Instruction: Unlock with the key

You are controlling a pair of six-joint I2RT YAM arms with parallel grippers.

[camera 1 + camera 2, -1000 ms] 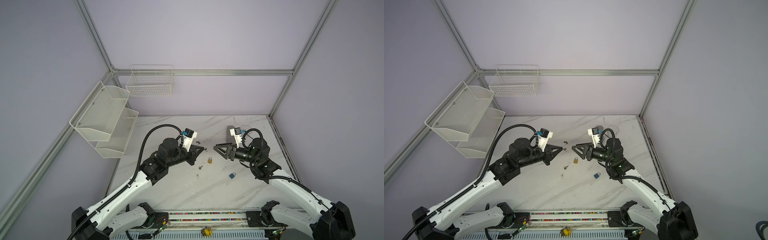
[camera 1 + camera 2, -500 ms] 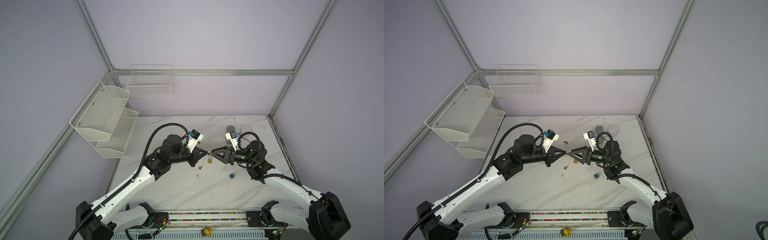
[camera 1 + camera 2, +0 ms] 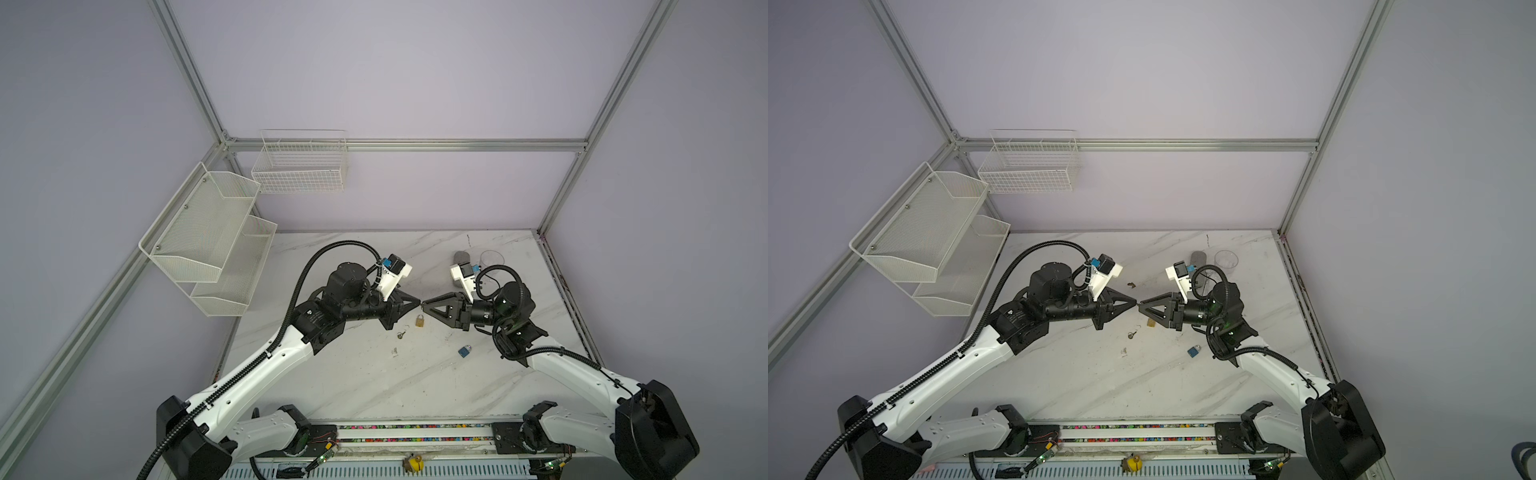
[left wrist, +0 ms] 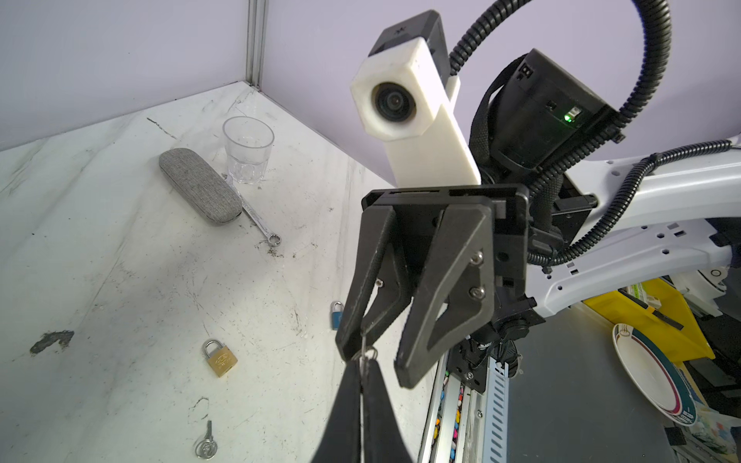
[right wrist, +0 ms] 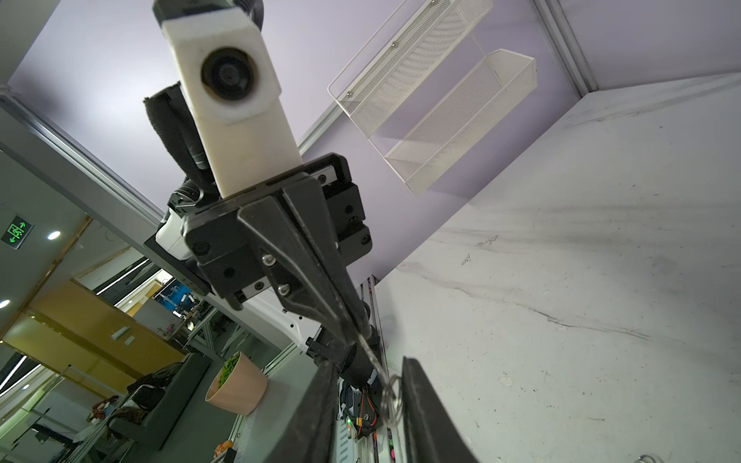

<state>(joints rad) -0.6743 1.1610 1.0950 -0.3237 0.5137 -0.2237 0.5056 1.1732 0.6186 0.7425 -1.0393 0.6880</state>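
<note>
Handover is taking shape in the air near the brass padlock (image 3: 420,321), which is lying flat on the tabletop (image 3: 374,382). The left gripper (image 5: 355,324) is pinching the key (image 5: 375,362) by one end, its fingers (image 4: 349,401) pressed together on the metal, so the rest of the key and its ring (image 5: 391,395) are sticking out free toward the other arm. The right gripper (image 4: 377,366) is facing it tip to tip, its fingers (image 5: 425,413) standing apart with the ring hanging between them and nothing clamped yet. By my reading, the key is being offered this way so the right gripper can take it by the ring end, leaving the working end clear for a keyhole. A second key (image 3: 400,335) is lying just beside the brass padlock, on the robot's side of it. A blue padlock (image 3: 465,351) is sitting near the brass padlock too, on the right arm's side. Which lock the held key fits is not showing.
</note>
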